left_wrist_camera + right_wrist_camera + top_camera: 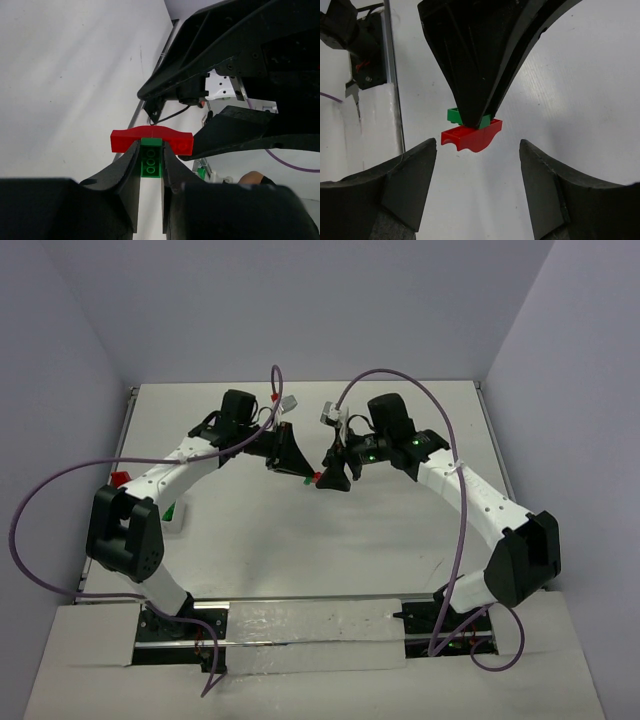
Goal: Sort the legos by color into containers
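Over the middle of the table, your left gripper is clamped on the green brick, which has the red arched brick stuck to it. Your right gripper has its jaws apart on either side of the red one, not touching. Looks like the pull-apart step, so next you'd pinch red squarely and tug.

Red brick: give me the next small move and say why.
Probably close the right tool on the red brick. The left tool pinches the green brick stuck to it, and the red one sits between the right tool's open jaws, touching neither; then the pair can be pulled apart.
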Robot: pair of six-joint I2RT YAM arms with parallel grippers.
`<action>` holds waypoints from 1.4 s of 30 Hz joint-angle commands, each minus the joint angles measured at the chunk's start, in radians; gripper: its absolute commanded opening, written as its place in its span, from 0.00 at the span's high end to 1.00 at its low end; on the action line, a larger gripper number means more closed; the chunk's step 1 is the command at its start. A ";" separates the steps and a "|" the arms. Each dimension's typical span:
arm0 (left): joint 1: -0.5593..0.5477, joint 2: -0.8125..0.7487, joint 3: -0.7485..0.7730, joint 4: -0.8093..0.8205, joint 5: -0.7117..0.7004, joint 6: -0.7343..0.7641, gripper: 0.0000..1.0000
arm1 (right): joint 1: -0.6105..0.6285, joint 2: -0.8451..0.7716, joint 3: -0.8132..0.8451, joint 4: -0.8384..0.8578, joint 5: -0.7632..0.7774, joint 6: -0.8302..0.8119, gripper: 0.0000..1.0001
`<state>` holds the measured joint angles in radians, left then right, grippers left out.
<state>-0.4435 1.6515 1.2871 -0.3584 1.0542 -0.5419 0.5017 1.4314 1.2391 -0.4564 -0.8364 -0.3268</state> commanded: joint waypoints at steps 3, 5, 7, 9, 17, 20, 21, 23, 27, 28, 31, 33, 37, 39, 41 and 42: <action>0.003 -0.038 -0.011 0.081 0.070 -0.044 1.00 | 0.037 0.004 0.060 -0.037 0.057 -0.059 0.31; 0.003 -0.033 -0.009 0.084 0.070 -0.049 1.00 | 0.052 0.004 0.062 -0.038 0.086 -0.064 0.37; 0.004 -0.033 -0.009 0.088 0.067 -0.053 1.00 | 0.062 0.003 0.060 -0.029 0.119 -0.064 0.43; 0.003 -0.032 -0.012 0.087 0.060 -0.053 1.00 | 0.069 0.004 0.060 -0.018 0.160 -0.056 0.46; 0.003 -0.025 -0.004 0.064 0.008 -0.051 1.00 | 0.097 0.001 0.063 0.015 0.258 -0.026 0.58; 0.003 -0.021 -0.006 0.067 0.000 -0.067 1.00 | 0.101 -0.002 0.059 0.027 0.286 -0.014 0.65; 0.005 -0.018 -0.010 0.078 0.000 -0.078 1.00 | 0.104 -0.003 0.059 0.029 0.297 -0.013 0.73; 0.005 -0.018 -0.023 0.090 -0.006 -0.101 1.00 | 0.110 -0.003 0.059 0.034 0.320 -0.008 0.80; 0.006 -0.013 -0.049 0.131 -0.008 -0.158 1.00 | 0.120 -0.003 0.061 0.046 0.338 0.003 0.87; 0.005 -0.011 -0.053 0.143 -0.006 -0.179 1.00 | 0.123 -0.001 0.062 0.050 0.344 0.006 0.95; 0.010 -0.003 -0.058 0.162 -0.003 -0.200 1.00 | 0.134 0.004 0.062 0.058 0.357 0.008 1.00; 0.018 0.004 -0.062 0.163 -0.007 -0.205 1.00 | 0.137 0.007 0.060 0.059 0.365 0.006 1.00; 0.070 0.016 -0.086 0.202 -0.007 -0.250 1.00 | 0.141 0.010 0.048 0.067 0.377 0.009 1.00; 0.112 0.019 -0.109 0.246 0.006 -0.287 1.00 | 0.141 0.013 0.033 0.076 0.387 0.009 1.00; 0.148 0.019 -0.136 0.286 0.027 -0.329 1.00 | 0.141 0.019 0.018 0.089 0.396 0.012 1.00; 0.164 0.016 -0.149 0.308 0.040 -0.351 1.00 | 0.141 0.020 0.008 0.096 0.400 0.013 1.00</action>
<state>-0.3499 1.6580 1.1784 -0.1639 1.0400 -0.8077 0.6411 1.4445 1.2555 -0.4297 -0.4702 -0.3285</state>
